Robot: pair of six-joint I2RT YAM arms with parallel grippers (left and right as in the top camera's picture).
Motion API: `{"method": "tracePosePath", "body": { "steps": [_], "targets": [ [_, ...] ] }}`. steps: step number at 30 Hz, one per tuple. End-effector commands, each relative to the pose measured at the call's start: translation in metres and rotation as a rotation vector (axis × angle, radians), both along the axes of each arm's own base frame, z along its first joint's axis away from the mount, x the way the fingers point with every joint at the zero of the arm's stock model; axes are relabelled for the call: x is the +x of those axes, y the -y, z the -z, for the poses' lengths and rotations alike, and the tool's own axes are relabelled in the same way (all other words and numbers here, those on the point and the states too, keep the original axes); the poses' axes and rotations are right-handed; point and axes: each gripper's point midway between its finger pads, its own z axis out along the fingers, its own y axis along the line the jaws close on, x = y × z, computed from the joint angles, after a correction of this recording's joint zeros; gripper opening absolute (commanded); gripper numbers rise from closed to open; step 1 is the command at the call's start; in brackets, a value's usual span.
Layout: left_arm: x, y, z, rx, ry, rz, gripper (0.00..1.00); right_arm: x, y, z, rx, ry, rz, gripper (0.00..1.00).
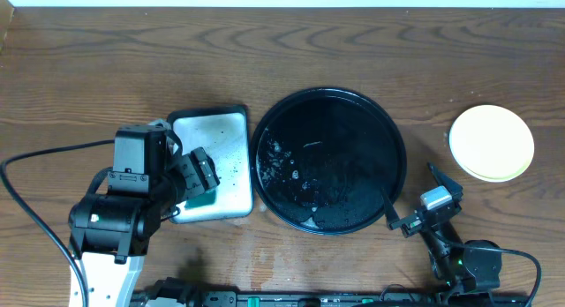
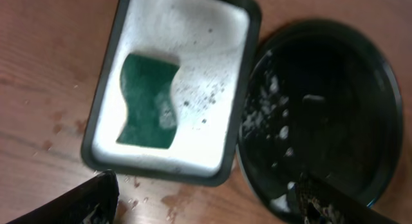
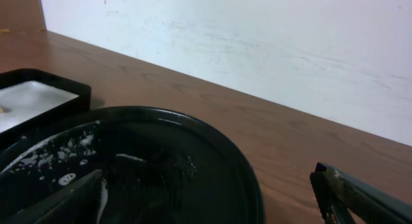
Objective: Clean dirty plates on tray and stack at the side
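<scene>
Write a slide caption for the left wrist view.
Open left gripper hovers above a green sponge lying in the whitish rectangular tray, beside the foam-flecked black tray.

No words, labels, brands or numbers can be read in any view. The tray and plates bear no lettering.

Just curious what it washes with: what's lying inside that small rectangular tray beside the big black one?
A green sponge lies in the rectangular tray, on a whitish, dark-specked floor. Whatever is under the sponge is covered.
</scene>
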Motion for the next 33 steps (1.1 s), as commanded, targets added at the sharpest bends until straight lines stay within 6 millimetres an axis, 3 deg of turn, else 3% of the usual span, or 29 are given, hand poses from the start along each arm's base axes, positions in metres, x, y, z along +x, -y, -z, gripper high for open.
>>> {"method": "tracePosePath", "body": {
  "steps": [1,4,11,15,24,33],
  "targets": [
    [-0.003,-0.013,-0.009,0.075,0.047,-0.01,0.88,0.001,0.003,0.001,-0.007,0.003,0.013,0.99],
    [0.008,-0.03,-0.022,0.148,0.183,-0.071,0.88,0.001,0.003,0.001,-0.007,0.003,0.013,0.99],
    [0.027,-0.021,-0.047,0.226,0.569,0.1,0.88,0.001,0.003,0.001,-0.007,0.003,0.013,0.99],
    [0.02,-0.019,-0.035,0.252,0.693,0.153,0.88,0.001,0.003,0.001,-0.007,0.003,0.013,0.99],
    [0.004,-0.03,-0.012,0.28,0.911,0.077,0.88,0.001,0.003,0.001,-0.007,0.003,0.013,0.99],
    [0.01,-0.034,0.024,0.294,0.997,0.044,0.88,0.001,0.003,0.001,-0.007,0.003,0.013,0.99]
  ]
}}
